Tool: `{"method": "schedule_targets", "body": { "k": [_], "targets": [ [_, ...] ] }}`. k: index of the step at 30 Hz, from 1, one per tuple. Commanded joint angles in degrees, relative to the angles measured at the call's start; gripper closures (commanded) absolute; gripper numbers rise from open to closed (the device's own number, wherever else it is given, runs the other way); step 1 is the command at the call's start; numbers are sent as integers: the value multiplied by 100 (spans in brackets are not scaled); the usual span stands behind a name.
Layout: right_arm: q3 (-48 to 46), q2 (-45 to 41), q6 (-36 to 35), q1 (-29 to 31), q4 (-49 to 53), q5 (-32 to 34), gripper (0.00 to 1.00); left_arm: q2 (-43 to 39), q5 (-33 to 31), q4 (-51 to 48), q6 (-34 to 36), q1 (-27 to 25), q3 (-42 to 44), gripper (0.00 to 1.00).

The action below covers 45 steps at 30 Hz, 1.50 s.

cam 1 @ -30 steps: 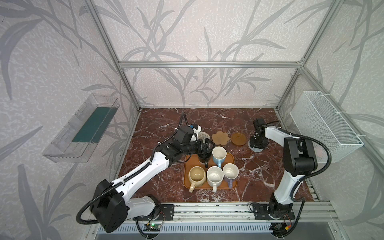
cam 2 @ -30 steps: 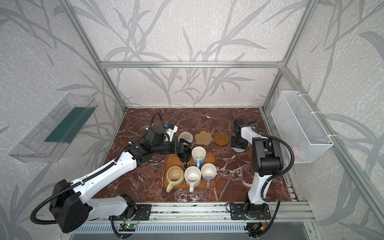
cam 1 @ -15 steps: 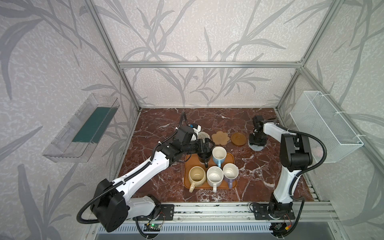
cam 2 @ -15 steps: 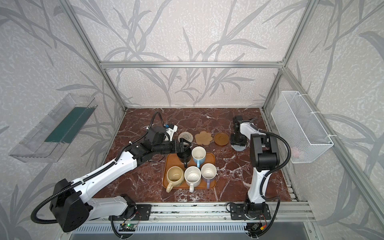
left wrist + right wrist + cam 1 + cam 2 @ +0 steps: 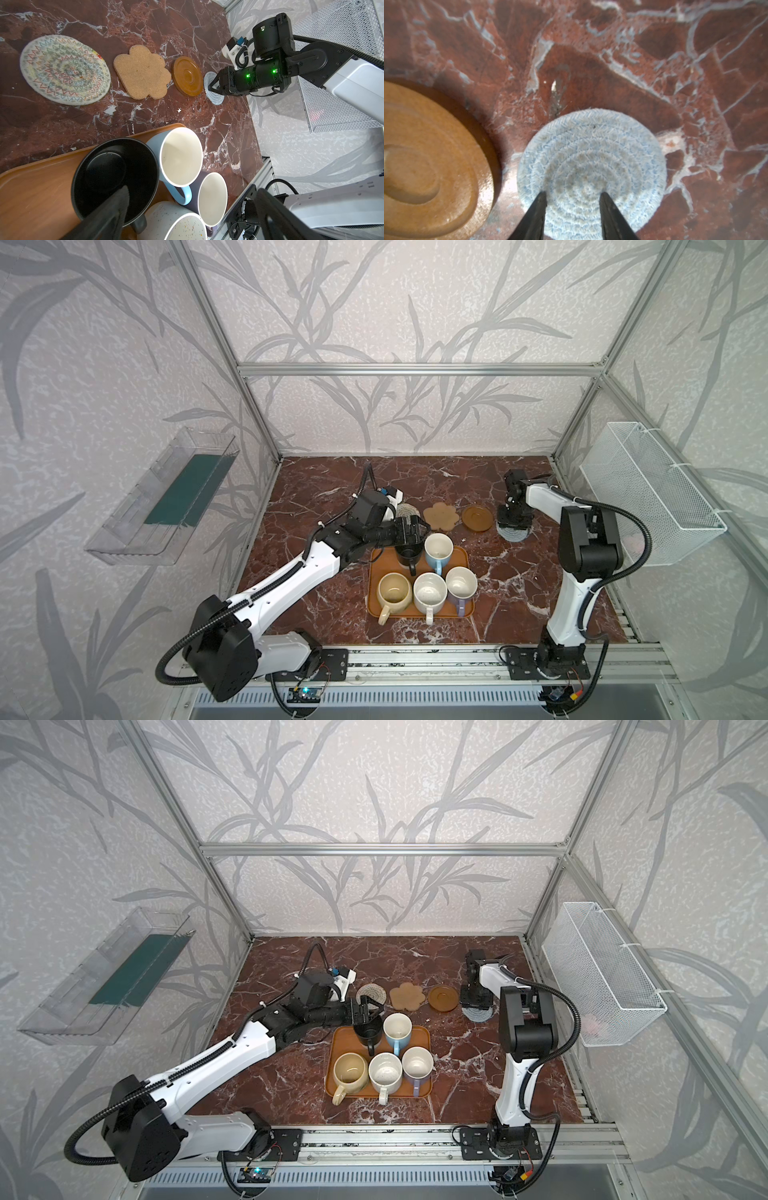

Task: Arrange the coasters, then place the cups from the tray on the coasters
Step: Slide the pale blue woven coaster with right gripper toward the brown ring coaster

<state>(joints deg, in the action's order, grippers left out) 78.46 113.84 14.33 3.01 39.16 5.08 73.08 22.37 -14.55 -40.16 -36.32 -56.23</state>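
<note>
Where right gripper (image 5: 572, 195) rests, grey-blue coaster (image 5: 591, 149) beneath

- A robot test cell in a lab, not a lived-in room: a bare aluminium frame (image 5: 419, 369) boxes the space in.
- The walls (image 5: 374, 302) are flat panels papered with a grey leaf print, like a staged backdrop.
- The left arm (image 5: 291, 576) and right arm (image 5: 571, 605) are mounted on a metal rail (image 5: 415, 655) at the front, with loose cables and a lit circuit board (image 5: 305, 694) below.
- Homely props sit on the marble-look surface (image 5: 316, 489): cups (image 5: 430, 593) on a tray (image 5: 380, 564), and coasters (image 5: 442, 516).
- A clear bin (image 5: 162, 506) and a wire basket (image 5: 648, 493) hang on the side walls.
</note>
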Motion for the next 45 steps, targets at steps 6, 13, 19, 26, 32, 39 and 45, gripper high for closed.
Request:
{"method": "schedule_targets", "body": {
  "k": [6,13,19,26,32,39,45],
  "targets": [
    [-561,-531,-51,-25,-552,-25,57,19,-40,44,-10,1,-203,3],
    [-1119,-1103,89,3,-371,-241,54,-169,-109,-53,8,0,-111,3],
    [-1699,-1444,139,20,-575,-305,49,-257,-147,-158,51,4,-95,3],
    [-1797,-1256,159,10,-672,-273,50,-318,-145,-266,64,4,-95,3],
    [-1435,-856,132,7,-553,-192,53,-372,-185,-327,70,10,-85,3],
    [-1302,-857,98,7,-485,-159,53,-474,-249,-382,79,3,-37,3],
    [-1599,-1465,149,48,-420,-148,47,-533,-338,-504,87,6,-54,3]
  ]
}}
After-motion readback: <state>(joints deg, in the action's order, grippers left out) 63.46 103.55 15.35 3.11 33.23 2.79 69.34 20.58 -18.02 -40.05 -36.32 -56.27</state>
